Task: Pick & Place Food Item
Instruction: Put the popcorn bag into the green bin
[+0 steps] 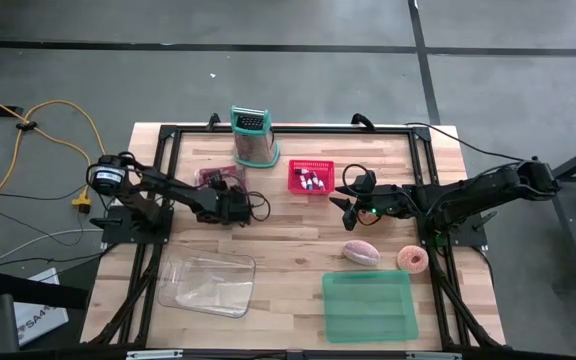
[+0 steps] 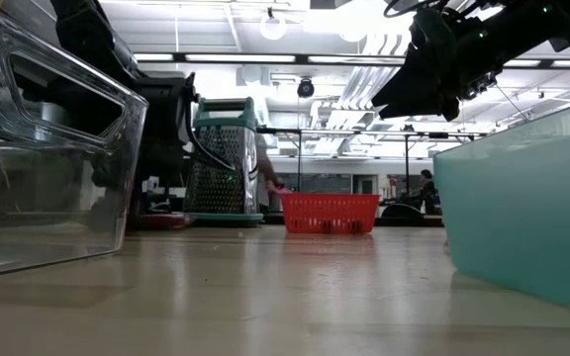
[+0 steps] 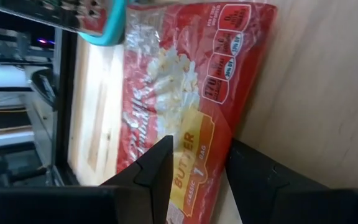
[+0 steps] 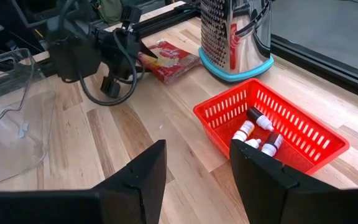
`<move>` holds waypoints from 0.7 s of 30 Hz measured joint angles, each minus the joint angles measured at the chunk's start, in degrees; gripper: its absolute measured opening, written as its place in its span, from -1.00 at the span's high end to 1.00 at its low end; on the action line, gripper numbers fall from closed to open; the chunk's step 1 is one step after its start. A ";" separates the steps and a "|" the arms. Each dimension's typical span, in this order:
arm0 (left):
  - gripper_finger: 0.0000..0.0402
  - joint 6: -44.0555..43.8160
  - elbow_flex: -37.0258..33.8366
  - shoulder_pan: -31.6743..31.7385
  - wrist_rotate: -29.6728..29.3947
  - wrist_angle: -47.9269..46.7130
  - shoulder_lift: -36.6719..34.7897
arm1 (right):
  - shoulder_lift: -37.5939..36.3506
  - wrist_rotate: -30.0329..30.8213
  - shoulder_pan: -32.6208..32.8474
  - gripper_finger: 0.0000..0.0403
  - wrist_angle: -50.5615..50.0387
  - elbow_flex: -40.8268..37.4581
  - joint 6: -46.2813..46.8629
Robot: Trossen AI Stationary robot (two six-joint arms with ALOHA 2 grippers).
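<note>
A red popcorn bag [image 3: 185, 93] lies flat on the wooden table [image 1: 298, 240], at the far left beside a steel grater [image 1: 253, 138]. My left gripper [image 3: 201, 146] is down at the bag's near end and still part open around it; the right wrist view shows this gripper [image 4: 143, 53] at the bag [image 4: 173, 62]. My right gripper [image 4: 197, 149] hangs open and empty above the table's middle, next to a red basket [image 4: 272, 124] of small bottles. A pink food piece [image 1: 361, 251] and a ring-shaped donut [image 1: 412, 259] lie on the table at the near right. My left gripper is at the popcorn bag's near end [image 3: 194, 165] but does not hold it yet. One finger [image 3: 157, 168] lies over the printed top face and the other [image 3: 253, 177] stands at the bag's long edge. The fingers slant down toward the table's far edge. The bag rests flat on the table.
A clear plastic container [image 1: 208, 283] stands at the near left and a green tray [image 1: 368, 305] at the near right. A black frame [image 1: 288, 128] borders the table. Bare wood lies between the two arms.
</note>
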 joint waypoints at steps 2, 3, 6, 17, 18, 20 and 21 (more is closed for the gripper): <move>0.33 -0.59 0.00 -0.98 -1.38 -0.05 0.00 | 0.00 0.02 0.01 0.18 0.00 0.00 0.00; 0.33 -0.89 0.00 -1.47 -2.05 -0.03 0.00 | 0.00 0.01 0.01 0.18 0.01 0.00 0.00; 0.33 -1.50 0.00 -2.74 -3.80 -0.05 0.00 | 0.00 0.00 -0.01 0.18 0.01 0.00 0.00; 0.33 -2.45 0.07 -1.63 -4.64 -0.41 -0.11 | 0.00 0.02 -0.01 0.18 0.02 0.00 0.00; 0.33 -2.45 0.08 -1.39 -4.76 -0.40 -0.11 | 0.00 0.02 0.00 0.18 0.00 0.00 0.00; 0.33 -2.17 0.09 -1.07 -4.81 -0.37 -0.11 | 0.00 0.00 -0.01 0.18 0.02 0.00 0.00; 0.33 -1.65 0.09 -0.97 -4.84 -0.31 -0.11 | 0.00 0.02 -0.01 0.18 0.00 0.00 0.00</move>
